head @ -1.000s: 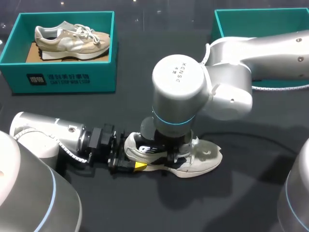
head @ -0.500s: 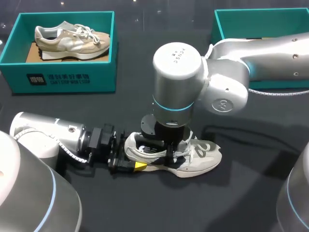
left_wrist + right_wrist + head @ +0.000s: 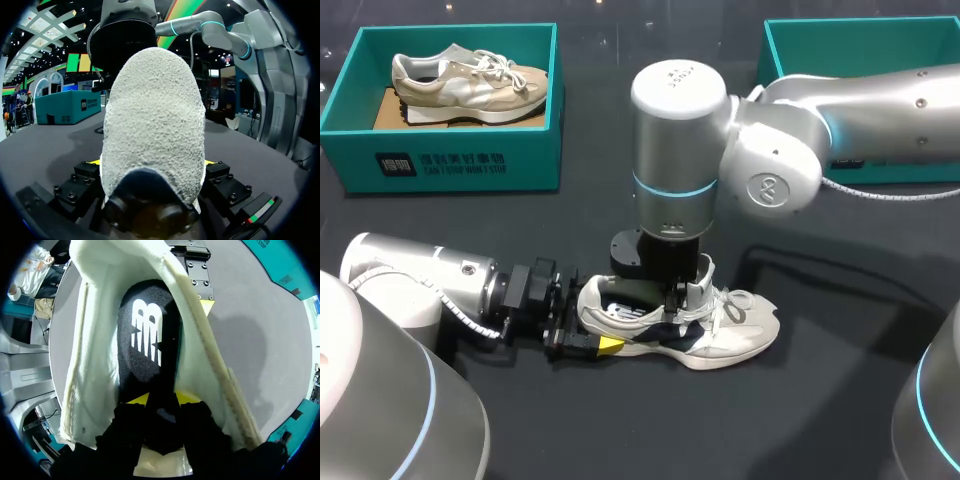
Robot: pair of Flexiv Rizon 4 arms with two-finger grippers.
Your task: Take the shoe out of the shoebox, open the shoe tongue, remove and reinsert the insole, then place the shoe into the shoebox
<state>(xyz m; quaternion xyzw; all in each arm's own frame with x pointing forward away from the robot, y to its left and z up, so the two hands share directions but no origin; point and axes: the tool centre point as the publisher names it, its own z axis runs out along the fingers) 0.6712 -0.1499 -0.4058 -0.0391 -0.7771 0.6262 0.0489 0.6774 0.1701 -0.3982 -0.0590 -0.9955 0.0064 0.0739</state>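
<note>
My left claw (image 3: 578, 312) lies low on the table, its two yellow-tipped fingers closed from either side on the heel of a white sneaker (image 3: 720, 335). In the left wrist view the pebbled grey heel fills the space between them. My right claw (image 3: 162, 400) points straight down into the sneaker's mouth, and its tips pinch the end of the black insole (image 3: 147, 340), which carries a white logo.

Over the last second my right wrist has tilted and turned above the shoe. It leaned over the opening and now stands further back, so the tongue, the laces and the toe show more fully. The sneaker itself has hardly moved in my left claw's hold. I judge that the insole is being moved down and in, with reinserting and boxing not yet done.

The table (image 3: 820, 400) is dark, smooth and slightly glossy. On its far left stands a teal shoebox (image 3: 460, 160) holding a beige sneaker (image 3: 465, 80). A second teal shoebox (image 3: 775, 50) stands at the far right, much of it hidden by my right arm, with no shoe visible in the part that shows.
</note>
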